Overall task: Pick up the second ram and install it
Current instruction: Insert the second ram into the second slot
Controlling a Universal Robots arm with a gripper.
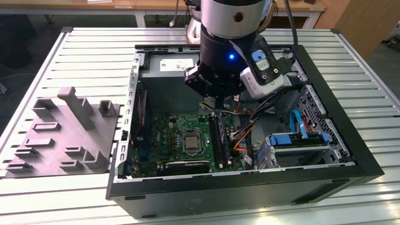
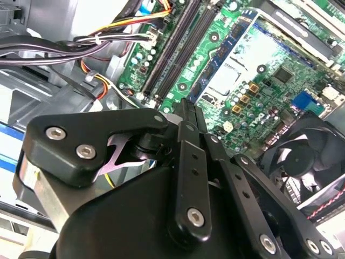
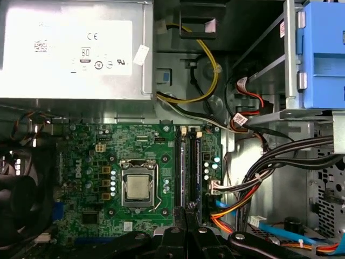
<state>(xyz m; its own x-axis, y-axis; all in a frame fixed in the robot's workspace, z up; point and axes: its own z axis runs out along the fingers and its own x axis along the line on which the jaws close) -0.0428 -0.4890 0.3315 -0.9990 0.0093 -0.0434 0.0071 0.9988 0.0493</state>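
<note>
Since the black PC case (image 1: pixel 250 190) lies on its side with the panel off, you can see straight in. There's a green motherboard (image 1: pixel 168 136) with the processor (image 3: pixel 137 186) in the middle and the power supply (image 3: pixel 70 48) at one end. A blue drive caddy (image 1: pixel 300 139) sits on the exterior view's right, plus a fan (image 2: pixel 302 156) and a mess of cables (image 3: pixel 269 167).

The gripper (image 2: pixel 187 108) hangs inside the case just above one end of the two long black memory slots (image 3: pixel 178 167). Its fingers are pulled in narrow, tips together, and I can't tell if anything thin is pinched edge-on between them.

As for the second ram, I honestly can't pin it down. A bluish-green stick (image 2: pixel 218 56) with dark chips stands on edge along the slots, on the processor side, but I can't tell if that's the one.

The case sits on a slatted metal table (image 1: pixel 93 51), with a grey moulded fixture (image 1: pixel 62 136) just beside it on the exterior view's left. There are wooden benches (image 1: pixel 150 5) behind.
</note>
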